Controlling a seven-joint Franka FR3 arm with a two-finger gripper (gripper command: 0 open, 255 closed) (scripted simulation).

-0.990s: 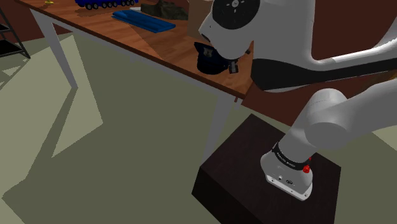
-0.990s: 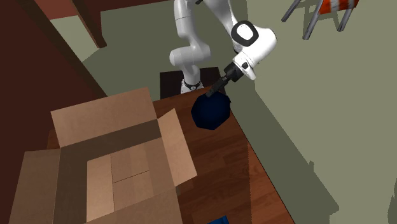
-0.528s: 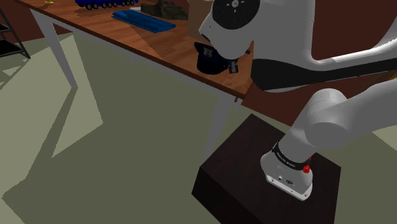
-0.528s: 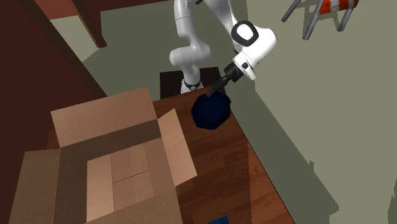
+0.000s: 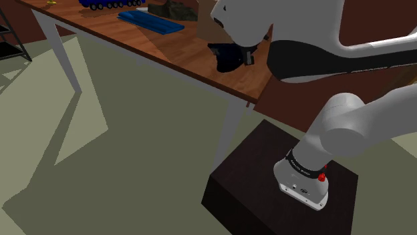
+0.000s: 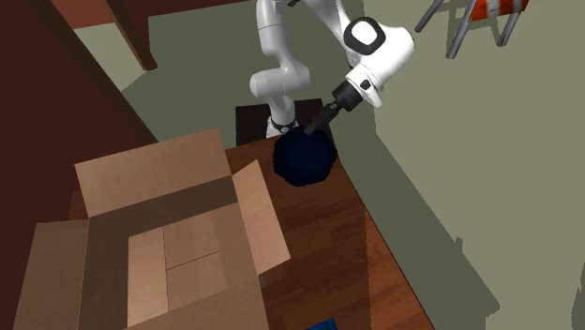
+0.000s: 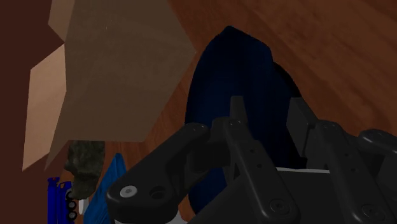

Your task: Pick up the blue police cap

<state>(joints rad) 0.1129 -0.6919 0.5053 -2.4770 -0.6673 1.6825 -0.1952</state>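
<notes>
Cap (image 7: 232, 70) is dark blue & sits btw the two black fingers (image 7: 238, 124) of the gripper (image 7: 266, 107). The fingers press on it from both sides, so the tool is clamped on the cap. In the wrist view the cap looks tall & round (its top points away from the hand), w/ brown wood of the table (image 7: 331, 44) behind it. A cardboard box (image 7: 121, 63) w/ open flaps is just beside the cap.

In the second exterior view the cap (image 6: 302, 159) is at the table's (image 6: 328, 244) corner, the one near the dark stand (image 6: 248, 120). The gripper (image 6: 317, 125) comes down on it at a slant from the white arm (image 6: 375, 52). The box (image 6: 159, 216) is on that view's left of the cap, v. close.

In the shoulder view the cap (image 5: 227, 59) is over the table (image 5: 133, 43) near its edge, right under the arm (image 5: 247, 20). Can't tell if the cap's bottom touches the wood. Farther along the table are a flat blue thing (image 5: 150, 21), a blue toy truck (image 5: 107, 4) & a green-brown lump (image 5: 172, 8). The stand (image 5: 267, 173) is on a grey-green floor (image 5: 133, 167).
</notes>
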